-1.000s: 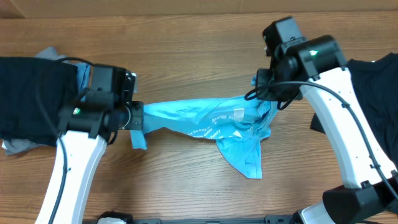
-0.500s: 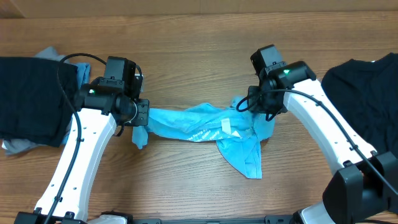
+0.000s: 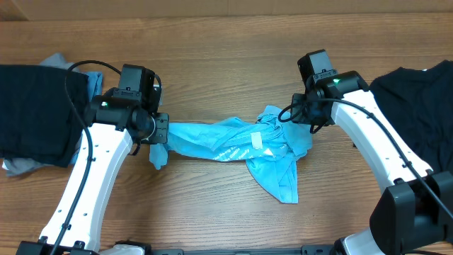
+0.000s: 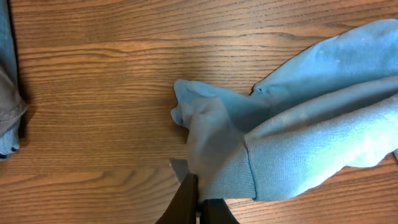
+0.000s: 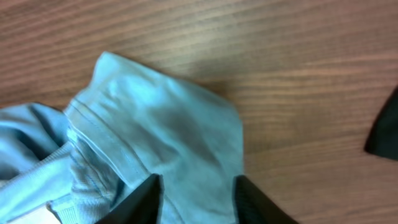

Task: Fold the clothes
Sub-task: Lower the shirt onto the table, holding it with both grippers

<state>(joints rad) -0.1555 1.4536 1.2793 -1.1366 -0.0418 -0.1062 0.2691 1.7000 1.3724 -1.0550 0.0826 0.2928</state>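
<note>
The light sky-blue T-shirt (image 3: 233,145) lies bunched in a long strip across the middle of the table, with pale print showing. My left gripper (image 3: 160,134) is shut on its left end; in the left wrist view the fingers (image 4: 198,190) pinch a ribbed hem of the shirt (image 4: 298,149). My right gripper (image 3: 296,119) stands open over the shirt's right end. In the right wrist view its jaws (image 5: 198,186) straddle the blue cloth (image 5: 155,124) without pinching it. The cloth's left end is held up off the wood.
A pile of black clothes (image 3: 35,113) sits at the far left, with grey (image 3: 18,166) and blue (image 3: 60,62) pieces under it. Another black garment (image 3: 417,106) lies at the far right, its corner (image 5: 385,130) showing in the right wrist view.
My right gripper has opened and let go of the shirt's right end, which slumped onto the table. The left arm came down a little early on, then held still, gripping.
</note>
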